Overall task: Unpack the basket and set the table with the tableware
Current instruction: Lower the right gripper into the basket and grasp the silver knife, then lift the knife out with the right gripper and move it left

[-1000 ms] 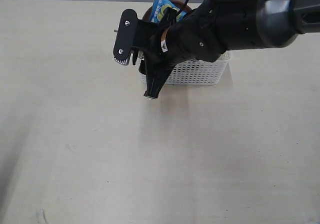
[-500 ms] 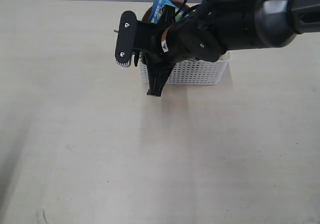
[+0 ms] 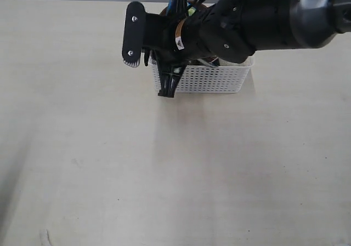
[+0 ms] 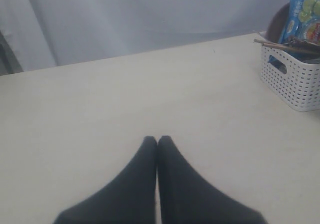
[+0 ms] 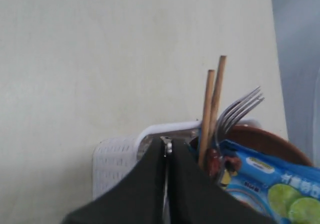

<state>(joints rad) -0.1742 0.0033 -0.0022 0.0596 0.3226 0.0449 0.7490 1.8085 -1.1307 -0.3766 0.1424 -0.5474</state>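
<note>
Right gripper (image 5: 166,147) just went wide-to-pinched on a thin steel utensil (image 5: 167,142) at the white perforated plastic basket's (image 3: 219,80) 9 o'clock end, 12 o'clock on the pale cream table (image 3: 164,175): first extraction looks ready.

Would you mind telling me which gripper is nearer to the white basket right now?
Right. The right gripper is down at the rim of the basket, at one end. The left gripper is well apart from it, over the table.

White lattice basket (image 3: 214,79) on cream table (image 3: 164,175), chopsticks (image 5: 212,109) and fork (image 5: 237,112) poking out (brown plate (image 5: 267,138) too)
</note>
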